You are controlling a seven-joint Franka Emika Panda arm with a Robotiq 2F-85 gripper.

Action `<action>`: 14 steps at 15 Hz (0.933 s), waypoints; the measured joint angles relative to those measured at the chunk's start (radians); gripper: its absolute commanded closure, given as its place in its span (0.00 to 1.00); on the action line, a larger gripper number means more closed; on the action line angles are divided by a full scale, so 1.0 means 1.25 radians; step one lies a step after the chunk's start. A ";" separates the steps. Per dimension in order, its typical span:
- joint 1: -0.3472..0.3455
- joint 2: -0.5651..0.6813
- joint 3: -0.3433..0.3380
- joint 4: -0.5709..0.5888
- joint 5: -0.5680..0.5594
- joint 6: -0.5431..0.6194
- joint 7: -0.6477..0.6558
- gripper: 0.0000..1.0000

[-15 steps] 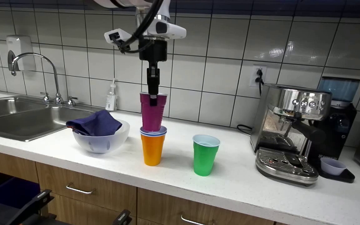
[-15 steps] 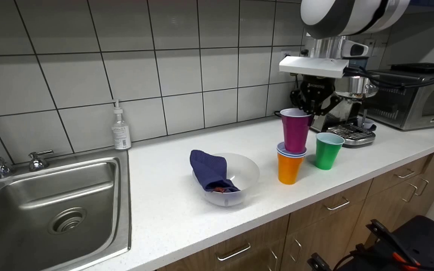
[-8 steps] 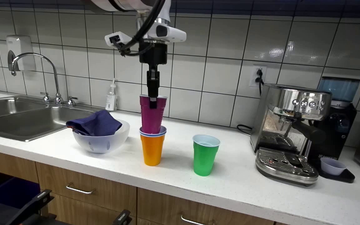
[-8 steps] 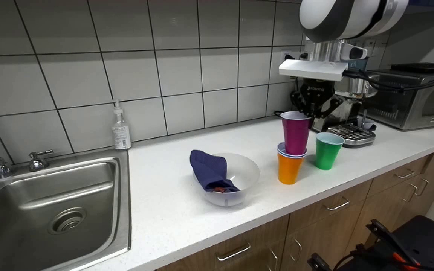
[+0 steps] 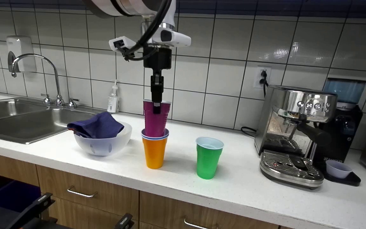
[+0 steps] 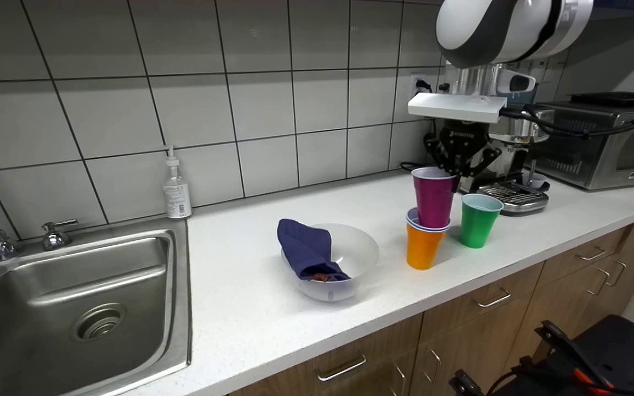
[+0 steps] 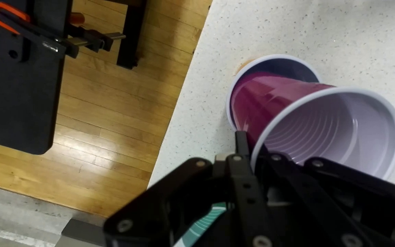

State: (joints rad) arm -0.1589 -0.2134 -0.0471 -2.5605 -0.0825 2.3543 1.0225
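My gripper (image 5: 156,108) is shut on the rim wall of a purple cup (image 6: 432,198), pointing straight down. In the wrist view one of its fingers (image 7: 241,137) lies outside the cup; the other goes inside, partly hidden by the rim. The cup's lower end sits inside the mouth of an orange cup (image 5: 155,154), which stands upright on the counter and shows two close pale-blue rims. Most of the purple cup stands above that mouth, leaning slightly. A green cup (image 6: 477,223) stands upright beside the orange one, apart from it.
A translucent bowl (image 5: 106,148) with a dark blue cloth (image 6: 306,247) stands near the sink (image 6: 179,308). An espresso machine (image 5: 300,105) and a microwave (image 6: 608,143) are beyond the green cup. A soap bottle (image 5: 113,100) stands by the tiled wall. The counter's front edge is close to the cups.
My gripper has come down with the purple cup, whose base has sunk a little deeper into the orange cup. The grip has stayed on the same rim. The green cup and bowl have not moved.
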 measured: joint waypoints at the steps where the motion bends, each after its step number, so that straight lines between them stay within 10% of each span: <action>1: 0.000 0.004 0.000 0.002 0.000 0.000 0.000 0.99; 14: 0.000 0.076 0.000 0.054 0.000 0.004 0.007 0.99</action>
State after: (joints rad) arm -0.1583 -0.1182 -0.0476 -2.4924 -0.0825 2.3599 1.0307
